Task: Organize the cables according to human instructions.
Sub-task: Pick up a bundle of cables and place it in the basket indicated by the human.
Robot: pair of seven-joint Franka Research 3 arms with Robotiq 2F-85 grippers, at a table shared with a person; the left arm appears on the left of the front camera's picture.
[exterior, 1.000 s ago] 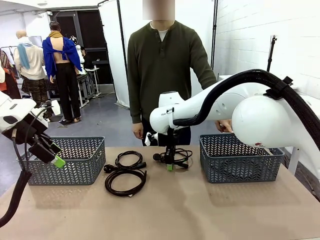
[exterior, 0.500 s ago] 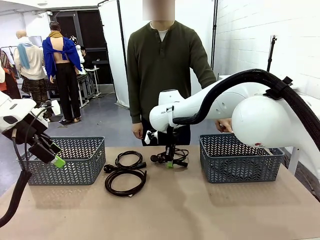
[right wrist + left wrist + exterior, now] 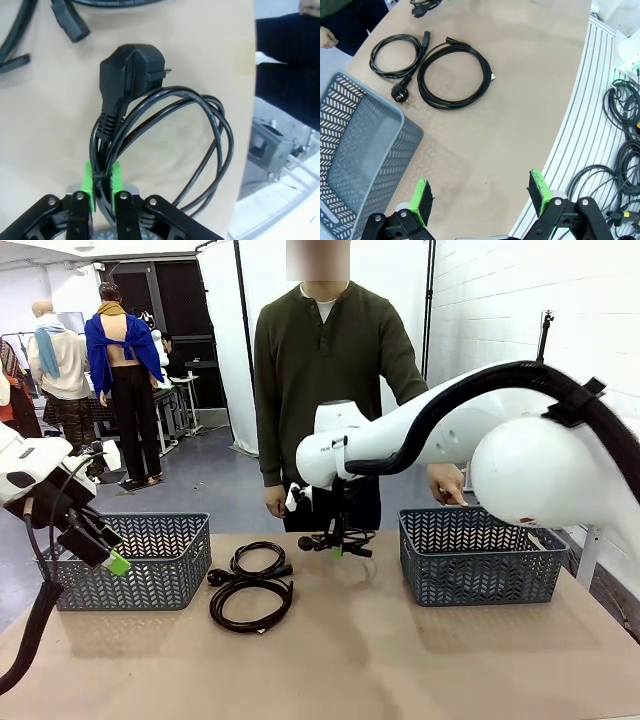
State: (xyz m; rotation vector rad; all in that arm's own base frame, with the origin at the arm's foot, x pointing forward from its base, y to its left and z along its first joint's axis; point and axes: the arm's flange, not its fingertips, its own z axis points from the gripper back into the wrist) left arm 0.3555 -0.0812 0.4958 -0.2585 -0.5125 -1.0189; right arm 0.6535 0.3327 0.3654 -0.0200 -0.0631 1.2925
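Front view, my station: the right gripper [image 3: 338,549] hangs over the far middle of the table [image 3: 420,660], just in front of the person [image 3: 320,370]. Its green pads are pinched down to a narrow slit on the held cable [image 3: 352,538], a coiled black cord. I read the coil as hanging from the pads, just clear of the tabletop.

Right wrist view: the right gripper [image 3: 102,177] grips several bunched strands of the held cable [image 3: 220,125], just below its chunky plug [image 3: 131,67]. The loop fans out to one side.

The left gripper [image 3: 112,562] hovers at the near left, in front of the left basket [image 3: 160,565]. In the left wrist view the left gripper [image 3: 480,192] stands wide open with nothing between its pads, above bare table beside the left basket [image 3: 405,120].

Two more cables lie flat on the table, left of centre. The small coil [image 3: 236,562] lies farther from me and the large coil [image 3: 216,606] nearer, the two just beside each other. From the left wrist I see the small coil [image 3: 371,55] with a round plug and the large coil [image 3: 422,80] next to it.

The person's hand [image 3: 446,484] hovers at the far rim of the right basket [image 3: 480,565]. I cannot tell whether it touches.
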